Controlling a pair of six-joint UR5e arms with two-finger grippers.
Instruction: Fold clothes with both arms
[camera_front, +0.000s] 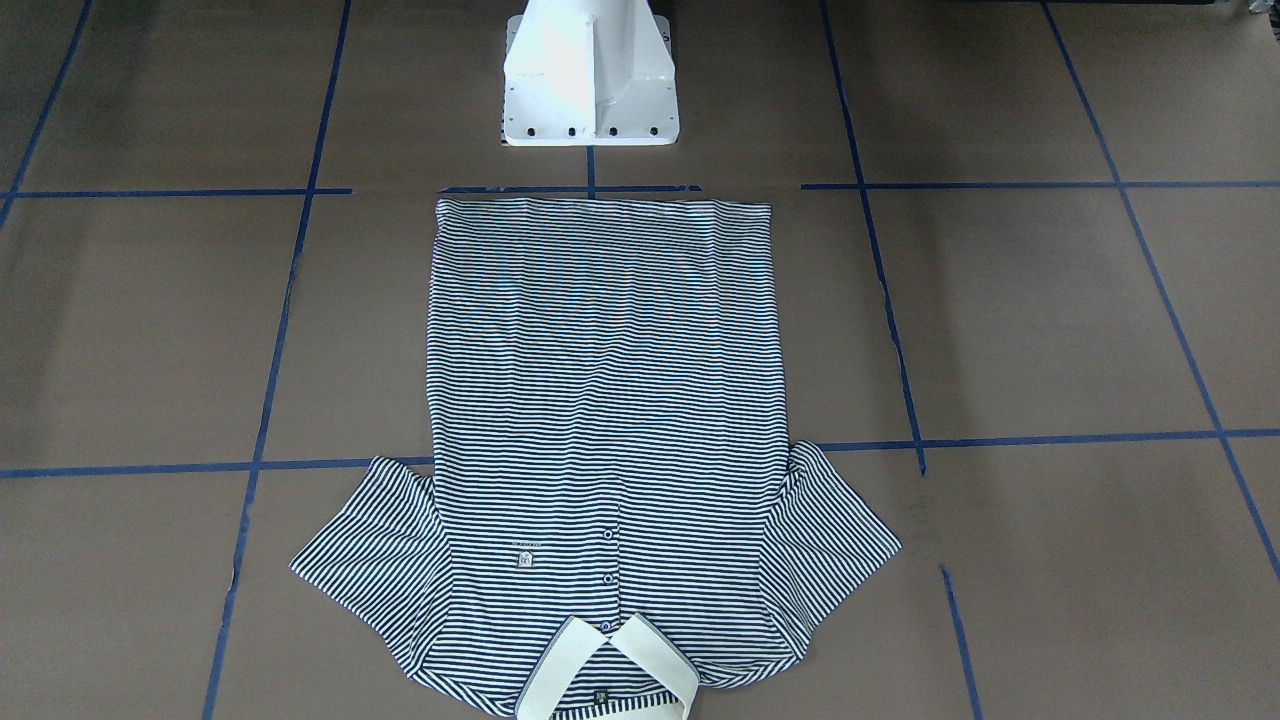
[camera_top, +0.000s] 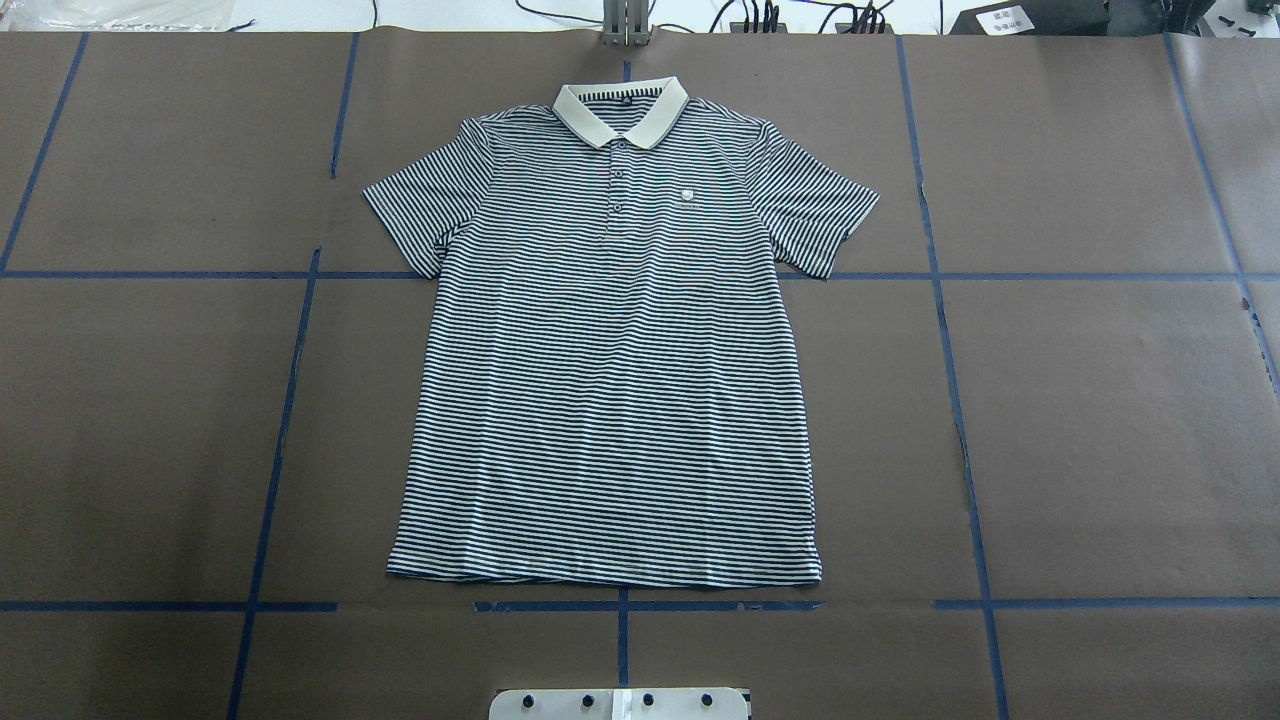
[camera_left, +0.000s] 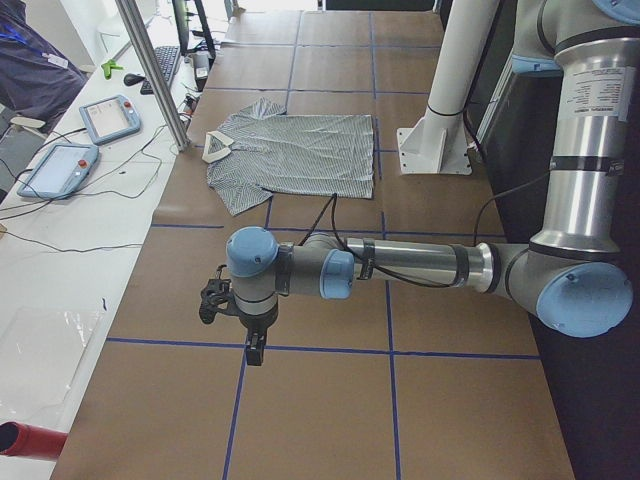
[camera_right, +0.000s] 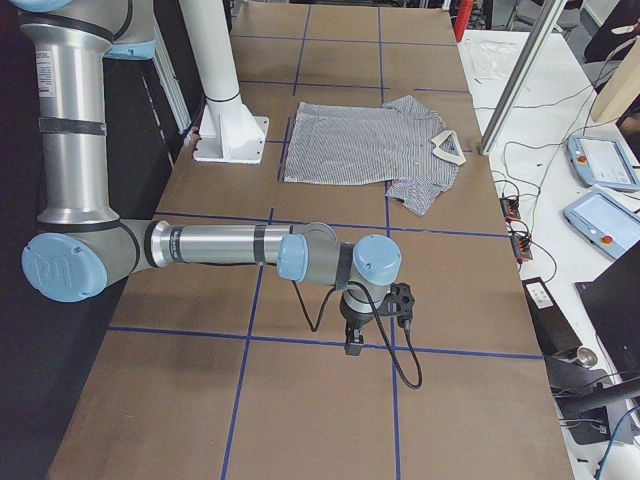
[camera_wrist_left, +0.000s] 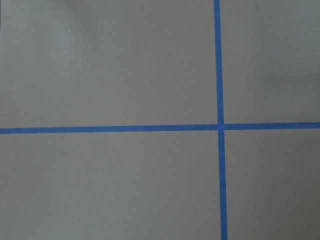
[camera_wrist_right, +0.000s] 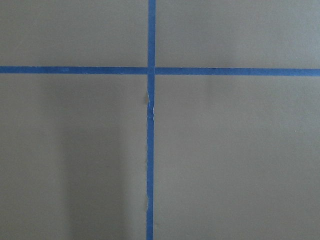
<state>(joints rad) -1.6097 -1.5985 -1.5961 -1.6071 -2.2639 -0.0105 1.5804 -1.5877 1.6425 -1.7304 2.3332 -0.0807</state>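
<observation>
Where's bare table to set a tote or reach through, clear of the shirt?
Wide bare brown paper on both sides of the polo shirt. Tight: the strip between hem and white pedestal base; cables crowd the edge behind the collar. The left gripper and right gripper hang over the outer ends.

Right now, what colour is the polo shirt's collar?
The collar is plain cream; the overhead exterior view shows it best.

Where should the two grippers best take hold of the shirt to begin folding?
Likely the left sleeve and right sleeve, each from its outer side: the shirt lies flat, face up, and both stick out sideways with free edges.
</observation>
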